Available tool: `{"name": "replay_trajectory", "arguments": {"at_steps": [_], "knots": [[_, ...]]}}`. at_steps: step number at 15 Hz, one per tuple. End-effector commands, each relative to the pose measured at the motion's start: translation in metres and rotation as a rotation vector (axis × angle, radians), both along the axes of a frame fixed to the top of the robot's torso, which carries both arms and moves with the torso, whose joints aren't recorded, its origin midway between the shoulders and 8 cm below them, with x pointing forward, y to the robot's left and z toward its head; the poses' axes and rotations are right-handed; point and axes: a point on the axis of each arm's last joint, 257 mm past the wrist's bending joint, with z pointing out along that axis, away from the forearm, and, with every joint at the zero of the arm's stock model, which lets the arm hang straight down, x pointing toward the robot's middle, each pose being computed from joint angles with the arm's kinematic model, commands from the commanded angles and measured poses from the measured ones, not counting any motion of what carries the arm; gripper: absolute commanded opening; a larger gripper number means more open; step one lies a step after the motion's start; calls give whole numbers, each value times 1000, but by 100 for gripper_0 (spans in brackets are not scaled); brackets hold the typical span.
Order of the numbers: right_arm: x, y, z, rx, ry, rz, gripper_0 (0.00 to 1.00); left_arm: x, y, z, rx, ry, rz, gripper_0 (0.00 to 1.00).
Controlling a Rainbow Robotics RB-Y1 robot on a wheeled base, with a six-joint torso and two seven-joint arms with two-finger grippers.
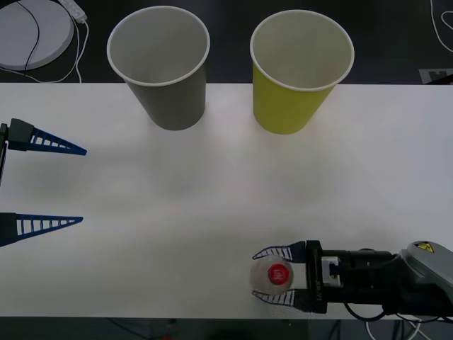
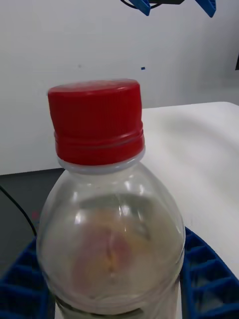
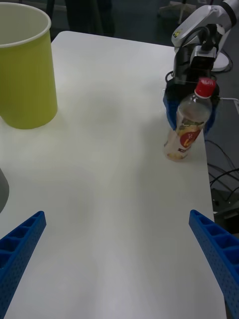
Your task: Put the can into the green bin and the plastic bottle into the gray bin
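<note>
Two large cup-shaped bins are set at the far edge of the white table [image 1: 212, 184]: the gray bin [image 1: 166, 78] toward the robot's left, the green bin [image 1: 297, 78] toward its right, apart from each other. Both are upright, and their pale insides are seen to hold nothing.

The plastic bottle [image 1: 271, 275] is found at the near edge of the table, well apart from both bins, gripped between the blue fingers of the right gripper [image 1: 272, 276]. From the front camera, little more than its red cap is seen from above. The left wrist camera gives its full side: a clear body, a white-and-red label, tilted slightly, its base at the table surface. The right wrist camera gives the ribbed cap and rounded shoulder up close, with a finger on either side.

The left gripper [image 1: 83, 185] is held wide open over the table's left edge, nothing between its fingers.
</note>
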Motion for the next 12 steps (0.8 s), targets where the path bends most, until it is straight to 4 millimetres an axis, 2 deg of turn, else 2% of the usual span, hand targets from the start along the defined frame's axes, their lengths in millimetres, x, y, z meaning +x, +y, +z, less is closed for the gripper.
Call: {"name": "replay_trajectory", "arguments": {"at_steps": [1,7,12], "knots": [[-1,0,1,3,3,2,0,0,0,0,0,0,0,100],[1,-5,7,18,20,-10,0,0,0,0,0,0,0,100],[0,-21,33,23,61,-72,0,0,0,0,0,0,0,100]]}}
